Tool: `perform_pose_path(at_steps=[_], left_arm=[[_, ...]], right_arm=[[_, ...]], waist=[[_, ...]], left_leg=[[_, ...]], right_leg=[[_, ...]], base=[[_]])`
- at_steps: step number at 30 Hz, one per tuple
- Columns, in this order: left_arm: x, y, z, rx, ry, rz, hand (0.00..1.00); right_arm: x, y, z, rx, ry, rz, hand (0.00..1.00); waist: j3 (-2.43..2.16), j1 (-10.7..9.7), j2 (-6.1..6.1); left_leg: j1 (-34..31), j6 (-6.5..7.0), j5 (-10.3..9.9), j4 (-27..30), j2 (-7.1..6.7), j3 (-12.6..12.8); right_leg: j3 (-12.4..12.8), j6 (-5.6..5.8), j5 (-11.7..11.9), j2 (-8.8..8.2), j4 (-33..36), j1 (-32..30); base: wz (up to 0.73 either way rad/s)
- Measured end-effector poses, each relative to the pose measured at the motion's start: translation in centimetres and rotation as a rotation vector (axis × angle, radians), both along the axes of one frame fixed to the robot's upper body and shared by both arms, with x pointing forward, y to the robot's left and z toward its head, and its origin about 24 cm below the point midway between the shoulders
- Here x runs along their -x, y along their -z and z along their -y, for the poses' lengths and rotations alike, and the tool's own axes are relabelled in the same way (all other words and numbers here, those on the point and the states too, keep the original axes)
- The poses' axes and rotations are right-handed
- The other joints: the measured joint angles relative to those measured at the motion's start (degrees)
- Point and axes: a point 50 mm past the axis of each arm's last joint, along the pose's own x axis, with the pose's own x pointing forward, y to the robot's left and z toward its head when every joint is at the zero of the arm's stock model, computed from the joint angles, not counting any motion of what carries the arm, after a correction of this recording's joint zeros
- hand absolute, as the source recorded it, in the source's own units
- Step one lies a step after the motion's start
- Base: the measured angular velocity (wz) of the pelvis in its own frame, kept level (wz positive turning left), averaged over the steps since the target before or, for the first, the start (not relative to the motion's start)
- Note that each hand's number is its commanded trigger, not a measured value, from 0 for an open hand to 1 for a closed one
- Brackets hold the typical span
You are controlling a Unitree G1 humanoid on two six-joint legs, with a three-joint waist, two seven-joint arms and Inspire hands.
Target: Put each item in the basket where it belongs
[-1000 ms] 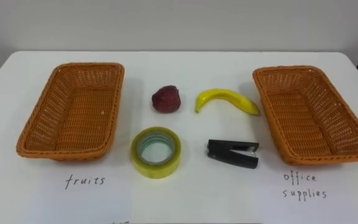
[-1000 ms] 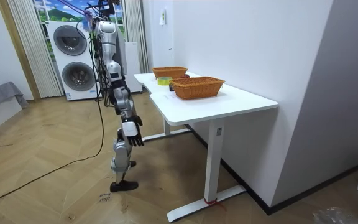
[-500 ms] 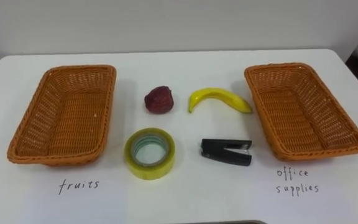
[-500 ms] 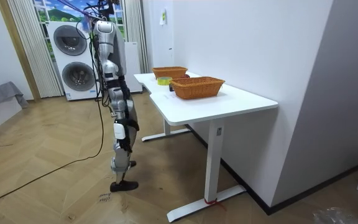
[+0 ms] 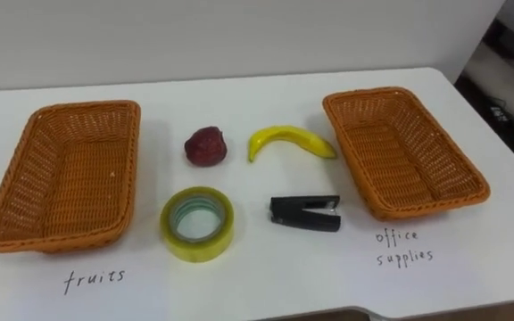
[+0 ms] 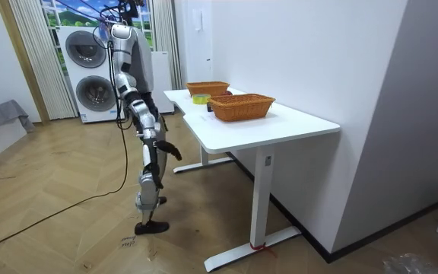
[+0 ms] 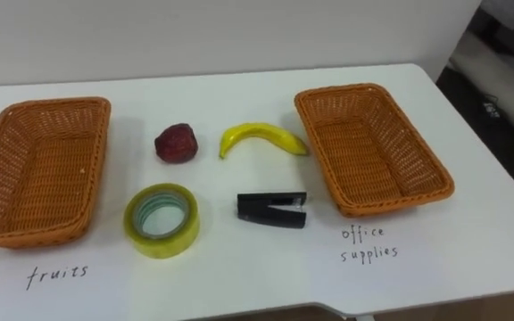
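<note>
Right robot hand [image 6: 169,150] has lifted forward toward the surface [image 5: 239,285]; grip cannot be told. The view swung, but nothing moved. Red fruit [image 5: 205,146] and banana [image 5: 290,139] lie at 12 o'clock, tape roll [image 5: 197,223] and stapler [image 5: 304,213] at 6. Fruits basket [image 5: 87,105] at 9 and office basket [image 5: 377,91] at 3 are empty. Sorting unstarted.

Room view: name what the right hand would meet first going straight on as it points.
Likely the white table leg: the right hand, below tabletop level, points to the room view's right, under the top. Depth is unclear; it might pass beside the leg.
</note>
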Motion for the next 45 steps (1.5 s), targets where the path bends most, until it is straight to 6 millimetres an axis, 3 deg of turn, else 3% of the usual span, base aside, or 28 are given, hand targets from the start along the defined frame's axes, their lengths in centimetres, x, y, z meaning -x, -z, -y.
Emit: perform_pose_path(at_steps=[2,6,9,12,16,20,25,29,34,38,40,45], left_arm=[[-0.2,-0.2,0.0,-0.005,0.010,0.020,0.00],[-0.5,-0.2,0.0,-0.007,0.023,0.029,0.00],[-0.2,-0.2,0.1,-0.006,0.025,0.021,0.00],[0.5,-0.2,0.0,-0.015,0.021,0.004,0.00],[0.5,-0.2,0.1,-0.016,0.020,0.010,0.00],[1.1,-0.1,0.0,-0.017,0.013,-0.002,0.00],[2.2,0.1,0.1,-0.014,0.014,-0.047,0.00],[2.6,0.1,-0.1,-0.023,0.066,-0.084,0.00],[2.0,0.2,0.2,-0.016,0.117,-0.086,0.00],[1.6,0.2,0.3,-0.004,0.146,-0.085,0.00],[1.5,0.2,0.2,-0.001,0.165,-0.092,0.00],[1.1,0.1,-0.1,-0.013,0.220,-0.095,0.00]], right_arm=[[-2.6,-2.6,1.1,0.153,-0.043,0.064,0.00],[-5.2,-6.0,2.0,0.353,-0.081,0.106,0.00],[-5.5,-7.1,2.3,0.460,-0.096,0.048,0.00],[-6.2,-9.5,2.6,0.588,-0.090,0.058,0.00],[-9.5,-15.6,3.2,0.824,-0.098,0.255,0.00],[-11.8,-21.2,2.9,1.063,-0.114,0.437,0.00],[-12.5,-25.5,1.3,1.264,-0.157,0.565,0.00],[-13.6,-27.0,0.5,1.310,-0.208,0.630,0.00],[-15.0,-28.4,-0.9,1.356,-0.327,0.702,0.00],[-16.8,-30.1,-2.4,1.374,-0.498,0.784,0.00],[-17.3,-30.7,-3.0,1.385,-0.590,0.803,0.00],[-18.4,-31.3,-4.3,1.420,-0.825,0.813,0.00]], waist=[[-0.05,0.1,0.11],[-0.16,0.0,-0.29],[-0.16,0.1,-0.49],[-0.03,-0.2,-0.41],[0.33,-0.1,-1.36],[0.31,0.2,-2.40],[-0.04,0.5,-2.60],[-0.16,0.8,-2.37],[-0.31,3.2,-1.49],[0.02,3.6,-2.27],[-0.09,4.1,-2.51],[0.37,4.9,-4.41]], left_leg=[[0.0,0.15,0.1,-0.4,0.01,0.8],[-0.1,0.23,0.1,-0.6,0.01,1.5],[-0.4,0.23,0.1,-0.9,-0.01,2.0],[-0.9,0.26,0.2,-1.1,-0.03,2.1],[-1.0,0.38,0.3,-1.5,0.06,2.1],[-1.1,0.38,0.3,-1.3,0.11,1.9],[-2.0,0.39,0.3,-0.8,0.10,1.5],[-2.2,0.42,0.3,-0.5,0.08,0.5],[-2.2,0.52,0.4,-0.3,0.10,0.4],[-2.3,0.53,0.7,-0.4,0.01,-0.1],[-2.2,0.49,0.8,-0.4,0.03,-0.1],[-3.2,0.47,0.8,0.2,0.03,-1.2]], right_leg=[[0.9,0.01,0.0,0.03,0.8,-0.8],[1.2,0.10,0.1,0.01,0.8,-1.2],[1.3,0.14,0.0,-0.05,0.8,-1.8],[1.4,0.17,0.0,-0.06,1.1,-2.5],[1.5,0.17,0.0,0.09,1.9,-3.2],[1.1,0.14,0.0,0.11,1.7,-3.2],[0.5,0.19,0.2,0.03,1.7,-3.3],[-0.5,0.16,0.3,-0.05,1.7,-3.0],[-0.7,0.09,0.3,-0.10,1.8,-3.3],[-1.4,0.08,0.3,-0.22,1.8,-3.1],[-1.4,0.08,0.3,-0.18,1.7,-2.9],[-2.1,0.00,0.4,-0.17,1.7,-2.9]], base=[[-0.18],[-0.06],[-0.05],[-0.06],[-0.07],[0.06],[0.07],[0.09],[0.02],[0.08],[0.00],[0.10]])
